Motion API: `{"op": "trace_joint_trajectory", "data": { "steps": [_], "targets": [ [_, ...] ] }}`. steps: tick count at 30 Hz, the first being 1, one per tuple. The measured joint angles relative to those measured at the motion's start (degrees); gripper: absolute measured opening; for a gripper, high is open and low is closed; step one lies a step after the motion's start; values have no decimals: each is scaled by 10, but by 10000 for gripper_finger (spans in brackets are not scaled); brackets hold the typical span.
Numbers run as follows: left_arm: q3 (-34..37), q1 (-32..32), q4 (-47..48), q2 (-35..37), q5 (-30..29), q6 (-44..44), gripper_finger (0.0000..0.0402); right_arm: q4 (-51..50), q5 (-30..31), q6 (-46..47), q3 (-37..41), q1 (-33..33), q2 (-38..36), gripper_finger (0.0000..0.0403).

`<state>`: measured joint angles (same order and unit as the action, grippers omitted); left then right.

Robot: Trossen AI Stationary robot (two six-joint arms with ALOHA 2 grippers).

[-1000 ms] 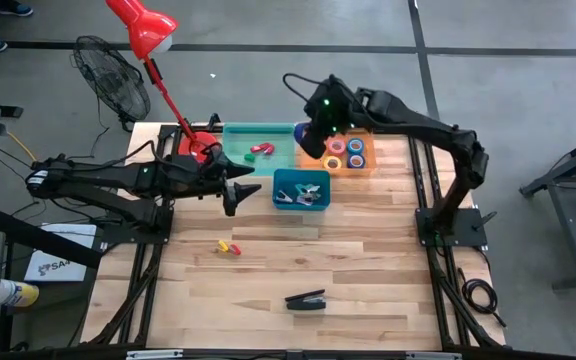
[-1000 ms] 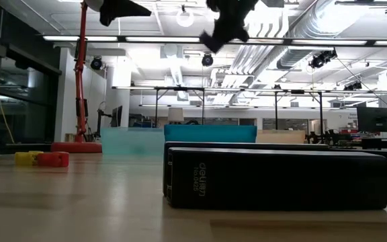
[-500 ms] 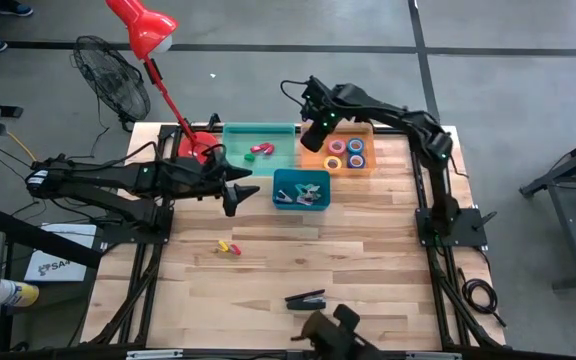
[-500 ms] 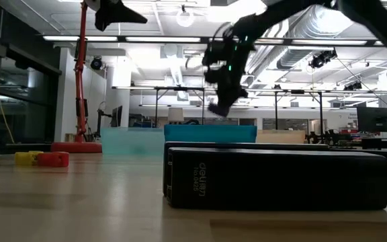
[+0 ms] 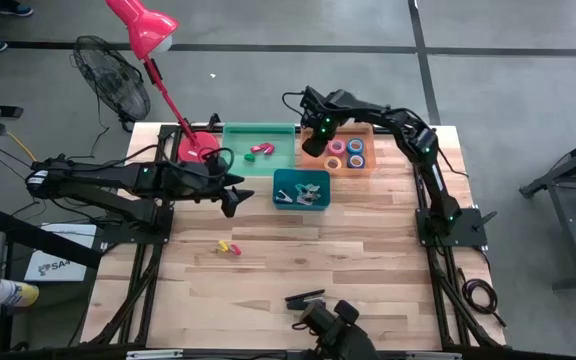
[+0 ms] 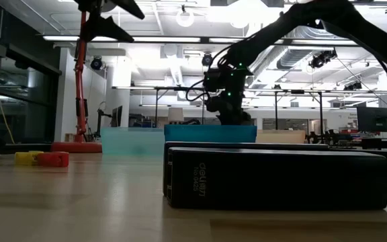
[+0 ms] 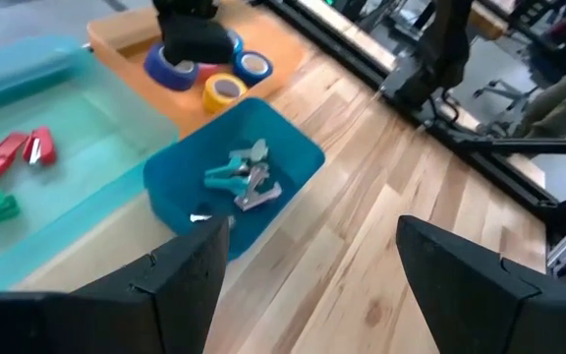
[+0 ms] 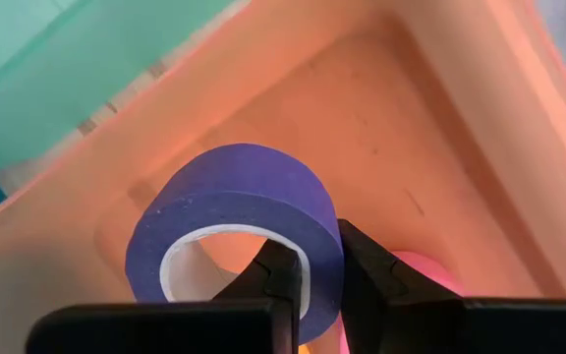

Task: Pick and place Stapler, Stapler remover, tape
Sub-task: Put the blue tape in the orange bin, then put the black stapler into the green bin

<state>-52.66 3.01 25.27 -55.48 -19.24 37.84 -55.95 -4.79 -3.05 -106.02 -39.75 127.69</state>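
My right gripper [image 5: 315, 141] is down in the orange tray [image 5: 368, 167] at the table's far side, shut on a purple tape roll [image 8: 239, 221]. Other tape rolls, pink, yellow and blue, lie flat in that tray [image 5: 346, 152]. The black stapler [image 5: 305, 298] lies on its side near the table's near edge, filling the low view [image 6: 277, 178]. My left gripper [image 5: 230, 196] hangs open in the air just left of the blue bin [image 5: 301, 190], touching nothing. Its fingers stand wide apart in the left wrist view [image 7: 312, 265]. My right gripper pinches the purple roll's wall [image 8: 324, 258] between its two fingers. One finger [image 8: 275, 280] is inside the pale hollow core and the other [image 8: 369, 280] is outside. The fingers come from above, pointing down. The roll sits low in the orange tray; I cannot tell whether it touches the floor.
The blue bin holds teal and metal clips [image 7: 244, 177]. A green tray [image 5: 260, 150] beside it holds red and green pieces. A small yellow-and-red item [image 5: 228, 246] lies on the bare wood. A red lamp base [image 5: 196, 146] stands at the far left. A dark object [image 5: 333, 322] shows at the near edge.
My right arm has swung toward the far edge and come down from high above the bins into the orange tray, carrying the purple roll. A dark object has come into view at the table's near edge. The stapler has stayed put.
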Motion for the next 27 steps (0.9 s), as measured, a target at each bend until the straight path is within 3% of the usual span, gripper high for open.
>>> {"op": "trace_joint_trajectory", "data": {
  "steps": [8,21,27],
  "targets": [
    [0,0,60,-4,0,26,289,-14,4,15,0,0,7,45],
    [0,0,109,-14,24,45,289,-50,15,26,0,3,2,144],
    [0,0,132,-15,48,45,289,-92,14,28,0,4,-28,168]
  ]
}}
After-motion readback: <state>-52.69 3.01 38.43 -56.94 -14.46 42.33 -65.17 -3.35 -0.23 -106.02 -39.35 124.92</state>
